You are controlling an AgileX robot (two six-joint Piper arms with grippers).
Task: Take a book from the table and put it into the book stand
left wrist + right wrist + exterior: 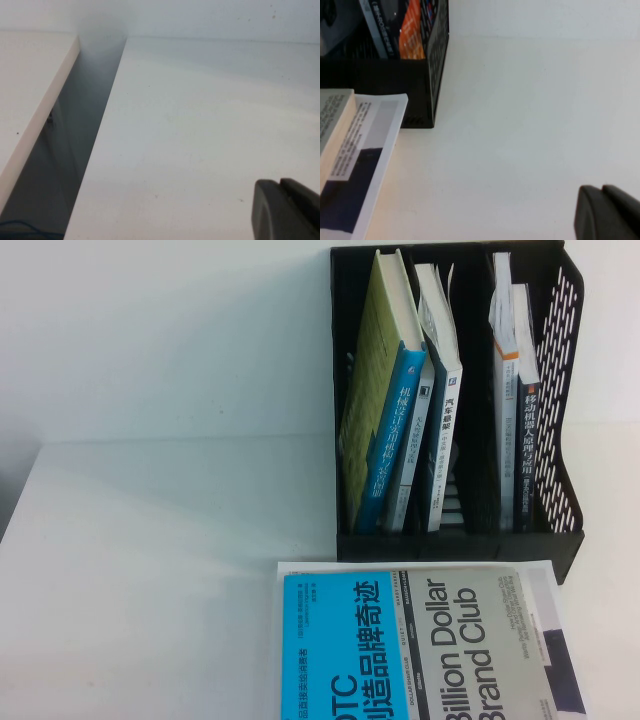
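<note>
The book (420, 650), half bright blue and half light grey with "Billion Dollar Brand Club" on it, lies flat on the table (150, 540) at the near edge, just in front of the book stand (565, 370). The black stand holds several upright books. A corner of the book (330, 120) and the stand (434, 60) also show in the right wrist view. My left gripper (281, 183) hovers over bare table, shut and empty. My right gripper (601, 189) hovers over bare table to the right of the stand, shut and empty. Neither gripper shows in the high view.
A white book (550, 640) lies under the book and sticks out on its right; it also shows in the right wrist view (367, 160). A green-covered, blue-spined book (380, 390) leans in the stand's left slot. A gap (75, 145) separates the table from a neighbouring white surface (30, 85).
</note>
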